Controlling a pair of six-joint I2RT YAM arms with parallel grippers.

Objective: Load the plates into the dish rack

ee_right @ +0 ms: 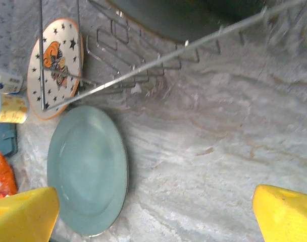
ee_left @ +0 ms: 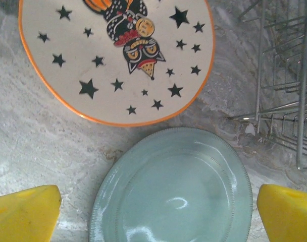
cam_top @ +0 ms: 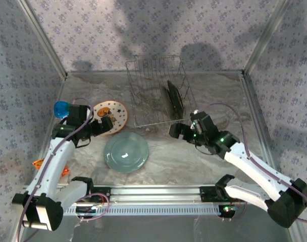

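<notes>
The cream plate (cam_top: 113, 115) with black stars and an orange picture lies flat left of the wire dish rack (cam_top: 156, 91). The pale teal plate (cam_top: 126, 151) lies flat in front of it. A dark plate (cam_top: 174, 98) stands on edge in the rack's right half. My left gripper (cam_top: 108, 126) hovers open over the near edge of the cream plate. In the left wrist view its yellow fingers (ee_left: 24, 212) flank the teal plate (ee_left: 173, 191) from above. My right gripper (cam_top: 172, 131) is open and empty at the rack's front right corner, over bare table.
A small blue cup (cam_top: 61, 109) stands behind the left arm and an orange packet (cam_top: 38, 164) lies at the far left. Patterned walls with metal posts close off the back and sides. The rack's front wire (ee_right: 158, 55) crosses the right wrist view.
</notes>
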